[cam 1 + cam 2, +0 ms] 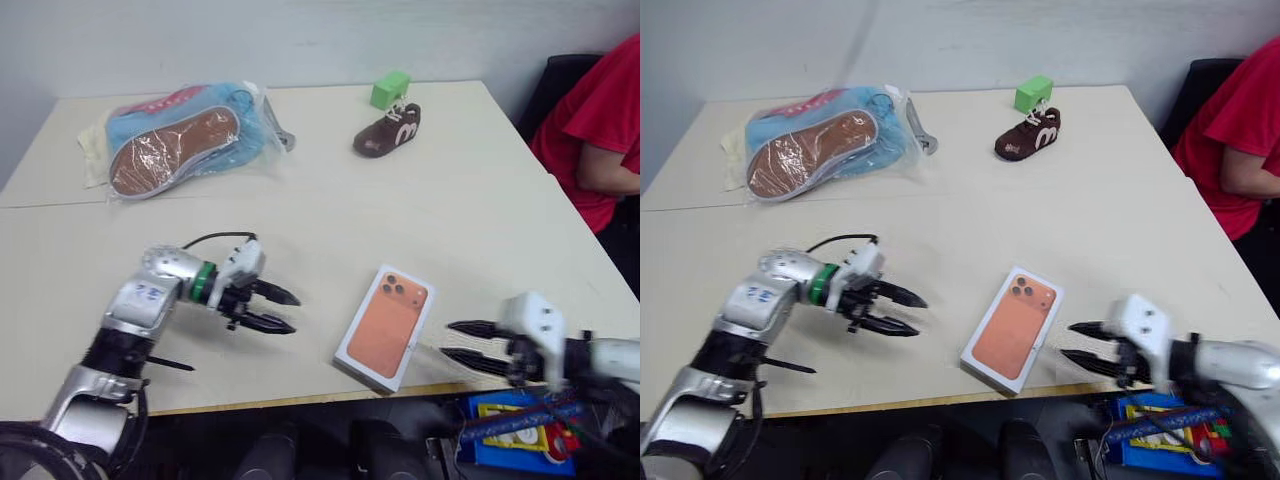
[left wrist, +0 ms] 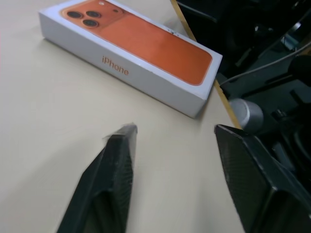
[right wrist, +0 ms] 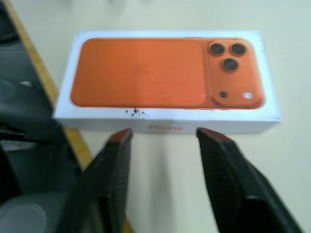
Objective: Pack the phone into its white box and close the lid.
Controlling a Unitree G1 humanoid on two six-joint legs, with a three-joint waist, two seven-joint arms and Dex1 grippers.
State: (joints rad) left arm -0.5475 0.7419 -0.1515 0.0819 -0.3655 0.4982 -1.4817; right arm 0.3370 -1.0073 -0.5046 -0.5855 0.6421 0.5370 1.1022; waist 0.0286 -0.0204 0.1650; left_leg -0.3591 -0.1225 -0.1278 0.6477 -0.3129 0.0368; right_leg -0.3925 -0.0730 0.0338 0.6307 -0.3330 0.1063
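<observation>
From where the head looks down, the lid (image 1: 388, 325) with its printed orange phone sits closed on the white box, lying on the table (image 1: 470, 200) near the front edge. It lies between the two grippers. The left gripper (image 1: 272, 308) hangs off to one side of it with its black fingers parted and pointing toward it, well apart from it. The right gripper (image 1: 466, 343) sits on the other side, fingers parted as well, its tips near the box's long side but not touching. The right one looks the nearer of the two. The box's long axis runs from the table's front edge away and a little to the right, so each gripper faces a long side.

In the right eye view the lid (image 1: 1016, 326) reads the same, with clear table showing on both sides of it.

From the left wrist, the box lies ahead of the spread fingers (image 2: 109, 179), angled across their line, its lettered side wall turned toward them.

From the right wrist, the box lies square ahead, its long side across the fingers (image 3: 112, 170), which stand apart just short of it. The focus is soft here, so I can't swear to the gap.

The job looks finished, I'd say; no loose phone lies outside the box.
</observation>
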